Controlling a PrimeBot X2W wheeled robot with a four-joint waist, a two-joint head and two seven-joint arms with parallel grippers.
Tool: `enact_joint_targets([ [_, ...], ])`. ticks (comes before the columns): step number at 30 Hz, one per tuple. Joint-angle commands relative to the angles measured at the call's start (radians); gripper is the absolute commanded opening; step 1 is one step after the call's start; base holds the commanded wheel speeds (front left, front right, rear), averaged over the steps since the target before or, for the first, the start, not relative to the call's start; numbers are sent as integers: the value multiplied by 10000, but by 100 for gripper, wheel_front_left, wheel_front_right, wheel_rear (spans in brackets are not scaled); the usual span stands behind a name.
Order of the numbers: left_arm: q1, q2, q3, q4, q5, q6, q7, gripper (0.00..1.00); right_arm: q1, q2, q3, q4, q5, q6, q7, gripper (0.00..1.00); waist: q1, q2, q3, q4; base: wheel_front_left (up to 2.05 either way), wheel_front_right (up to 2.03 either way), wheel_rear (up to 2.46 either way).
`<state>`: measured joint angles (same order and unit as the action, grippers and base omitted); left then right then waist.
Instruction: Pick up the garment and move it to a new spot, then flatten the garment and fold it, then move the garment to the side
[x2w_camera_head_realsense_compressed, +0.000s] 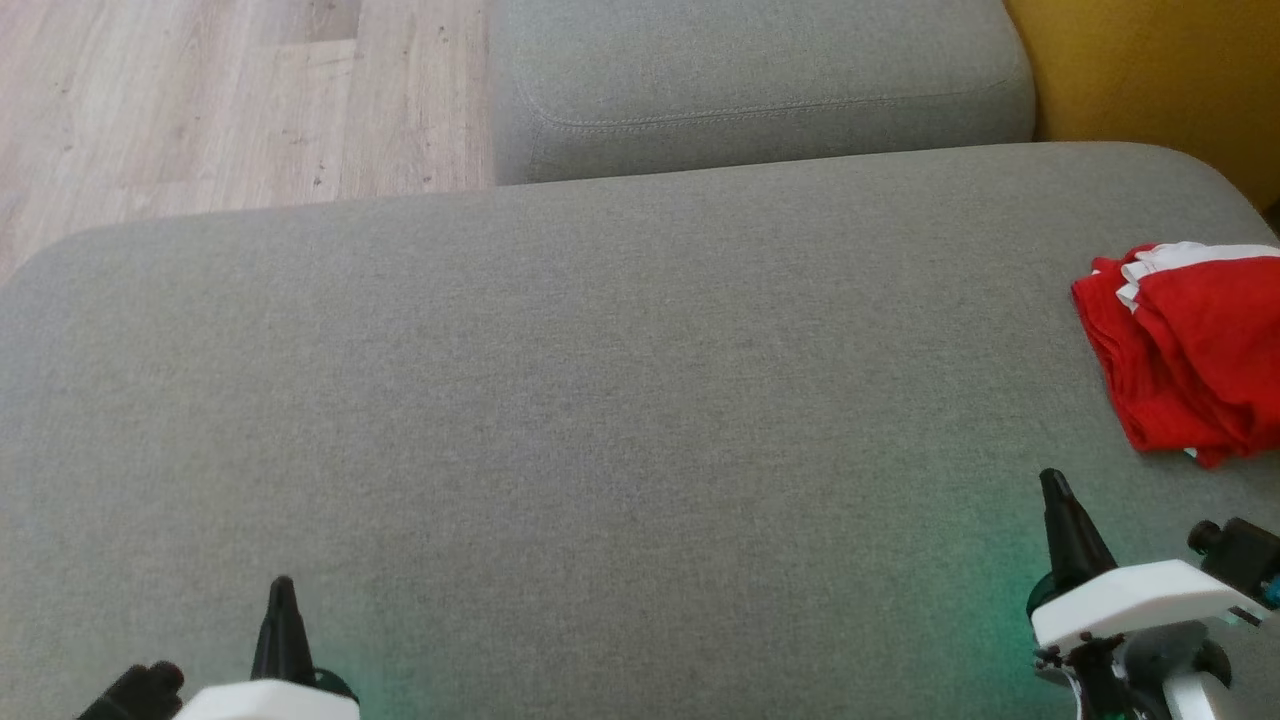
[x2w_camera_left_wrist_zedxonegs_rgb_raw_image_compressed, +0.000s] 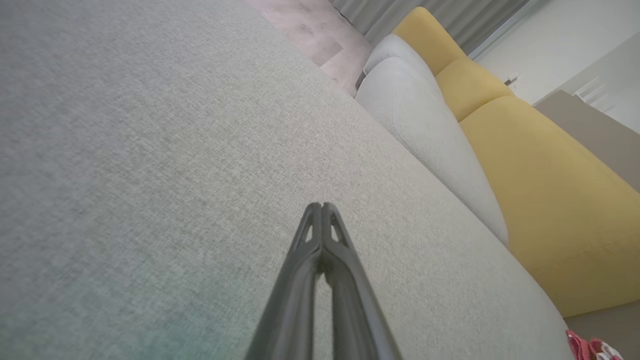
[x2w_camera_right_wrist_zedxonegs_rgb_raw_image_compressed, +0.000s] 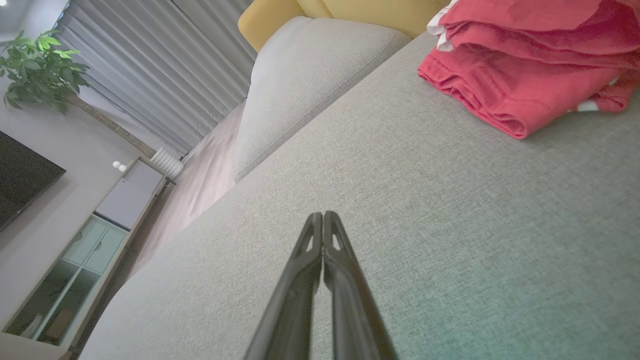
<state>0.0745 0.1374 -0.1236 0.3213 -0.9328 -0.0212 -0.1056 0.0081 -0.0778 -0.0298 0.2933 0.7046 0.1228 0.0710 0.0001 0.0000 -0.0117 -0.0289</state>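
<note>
The garment (x2w_camera_head_realsense_compressed: 1190, 350) is red with white trim, folded into a compact stack at the far right of the grey sofa cushion (x2w_camera_head_realsense_compressed: 600, 400). From the right wrist it appears as the garment (x2w_camera_right_wrist_zedxonegs_rgb_raw_image_compressed: 525, 70) at upper right. A sliver of the garment (x2w_camera_left_wrist_zedxonegs_rgb_raw_image_compressed: 592, 347) shows at the left wrist view's bottom right corner. My right gripper (x2w_camera_head_realsense_compressed: 1052, 482) hovers shut and empty near the cushion's front right, a short way in front of the garment. At the lower left my left gripper (x2w_camera_head_realsense_compressed: 282, 585) is shut too, holding nothing. Both wrist views show closed fingertips, left gripper (x2w_camera_left_wrist_zedxonegs_rgb_raw_image_compressed: 321, 206) and right gripper (x2w_camera_right_wrist_zedxonegs_rgb_raw_image_compressed: 323, 215), over bare fabric.
A second grey cushion (x2w_camera_head_realsense_compressed: 760, 90) lies beyond the main one, with a yellow backrest (x2w_camera_head_realsense_compressed: 1150, 70) at the right. Wooden floor (x2w_camera_head_realsense_compressed: 200, 100) is at upper left. The right wrist view shows a plant (x2w_camera_right_wrist_zedxonegs_rgb_raw_image_compressed: 40, 75), curtains (x2w_camera_right_wrist_zedxonegs_rgb_raw_image_compressed: 165, 65) and a cabinet (x2w_camera_right_wrist_zedxonegs_rgb_raw_image_compressed: 100, 240).
</note>
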Motion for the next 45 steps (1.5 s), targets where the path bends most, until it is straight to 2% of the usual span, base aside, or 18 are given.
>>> enact_joint_targets([
  [1,-562,31,344,-320,-254,-80,60,0,-511,-28,-5,-371,354,37,25,0,0,0,3,7,0,0,0],
  [45,-1332,-517,1585,-586,-4201,-697,1359,0,-906,156,-515,-440,5631,62,268,0,0,0,91,178,0,0,0],
])
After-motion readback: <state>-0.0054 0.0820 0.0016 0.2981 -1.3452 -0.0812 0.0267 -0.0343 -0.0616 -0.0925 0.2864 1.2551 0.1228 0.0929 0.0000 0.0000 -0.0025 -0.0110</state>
